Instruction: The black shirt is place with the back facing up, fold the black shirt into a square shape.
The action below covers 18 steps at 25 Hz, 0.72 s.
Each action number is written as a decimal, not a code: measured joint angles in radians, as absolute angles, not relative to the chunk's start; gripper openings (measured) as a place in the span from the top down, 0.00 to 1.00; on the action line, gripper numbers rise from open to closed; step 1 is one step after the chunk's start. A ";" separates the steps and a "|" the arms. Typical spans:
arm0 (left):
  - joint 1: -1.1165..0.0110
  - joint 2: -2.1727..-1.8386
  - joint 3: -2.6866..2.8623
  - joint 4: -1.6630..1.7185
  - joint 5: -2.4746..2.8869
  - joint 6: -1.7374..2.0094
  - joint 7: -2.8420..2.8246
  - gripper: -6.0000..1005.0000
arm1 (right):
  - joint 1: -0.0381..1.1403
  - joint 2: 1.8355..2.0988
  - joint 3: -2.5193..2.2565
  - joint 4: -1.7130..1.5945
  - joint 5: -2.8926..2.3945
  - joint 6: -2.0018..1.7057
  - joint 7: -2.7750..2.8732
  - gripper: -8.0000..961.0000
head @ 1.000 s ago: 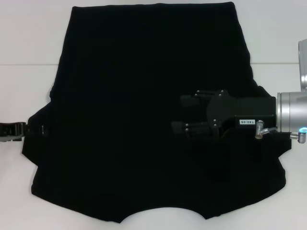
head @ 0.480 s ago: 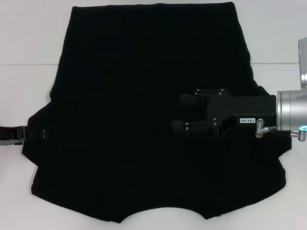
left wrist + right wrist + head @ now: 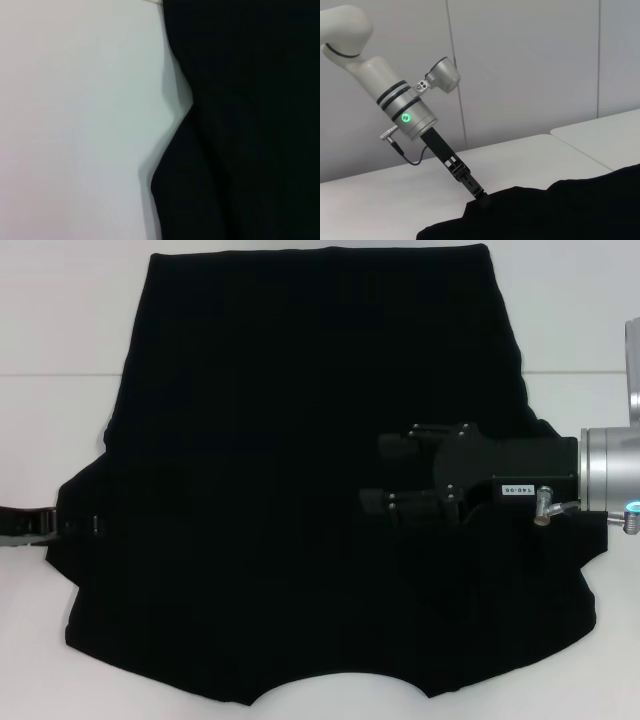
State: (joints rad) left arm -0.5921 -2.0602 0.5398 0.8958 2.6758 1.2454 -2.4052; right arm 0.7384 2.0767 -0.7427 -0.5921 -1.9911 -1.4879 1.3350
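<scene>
- Right gripper (image 3: 378, 475) of mine hovers over the black shirt (image 3: 300, 440), jaws parted, holding nothing.
- Left gripper (image 3: 70, 525) meets the shirt's left sleeve edge; its grip I cannot tell.

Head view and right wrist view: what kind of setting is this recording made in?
Probably a lab or test room, not a home: a plain white table bearing only the black shirt, bare pale wall panels behind, and the left gripper and right gripper at the cloth.
</scene>
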 joint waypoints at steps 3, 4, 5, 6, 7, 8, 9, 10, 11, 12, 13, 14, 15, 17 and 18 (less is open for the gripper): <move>-0.592 -2.060 0.541 0.896 2.676 1.252 -2.405 0.10 | 0.738 2.077 -0.742 -0.592 -1.991 -1.487 1.335 0.11; -0.593 -2.060 0.541 0.896 2.676 1.253 -2.405 0.10 | 0.737 2.076 -0.741 -0.592 -1.991 -1.487 1.335 0.11; -0.593 -2.060 0.544 0.896 2.676 1.254 -2.405 0.10 | 0.737 2.076 -0.741 -0.592 -1.991 -1.487 1.335 0.11; -0.593 -2.060 0.546 0.896 2.676 1.255 -2.404 0.10 | 0.736 2.076 -0.741 -0.592 -1.991 -1.487 1.335 0.11; -0.593 -2.060 0.548 0.896 2.676 1.255 -2.404 0.10 | 0.736 2.075 -0.741 -0.592 -1.991 -1.487 1.335 0.11; -0.594 -2.060 0.550 0.896 2.676 1.256 -2.404 0.10 | 0.736 2.075 -0.741 -0.592 -1.991 -1.487 1.335 0.11; -0.594 -2.060 0.551 0.896 2.676 1.256 -2.403 0.10 | 0.736 2.075 -0.741 -0.592 -1.991 -1.486 1.334 0.11; -0.595 -2.060 0.551 0.895 2.676 1.256 -2.401 0.10 | 0.736 2.075 -0.741 -0.592 -1.991 -1.486 1.334 0.11; -0.596 -2.060 0.551 0.895 2.676 1.256 -2.398 0.12 | 0.736 2.075 -0.740 -0.592 -1.991 -1.486 1.334 0.11; -0.597 -2.060 0.551 0.894 2.676 1.255 -2.395 0.15 | 0.736 2.075 -0.740 -0.592 -1.991 -1.486 1.333 0.11; -0.597 -2.060 0.551 0.894 2.675 1.255 -2.394 0.17 | 0.736 2.075 -0.739 -0.592 -1.991 -1.486 1.333 0.11; -0.597 -2.060 0.551 0.893 2.675 1.254 -2.392 0.19 | 0.736 2.075 -0.739 -0.592 -1.991 -1.486 1.333 0.11; -0.597 -2.060 0.551 0.893 2.675 1.254 -2.390 0.21 | 0.736 2.075 -0.739 -0.592 -1.991 -1.486 1.333 0.11; -0.597 -2.060 0.551 0.891 2.680 1.251 -2.387 0.29 | 0.736 2.075 -0.739 -0.592 -1.991 -1.486 1.333 0.11; -0.598 -2.060 0.551 0.888 2.686 1.248 -2.387 0.33 | 0.736 2.075 -0.739 -0.592 -1.991 -1.486 1.333 0.11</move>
State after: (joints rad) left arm -0.5981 -2.0601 0.5511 0.8882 2.6855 1.2484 -2.3871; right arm 0.7362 2.0751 -0.7386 -0.5922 -1.9911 -1.4863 1.3331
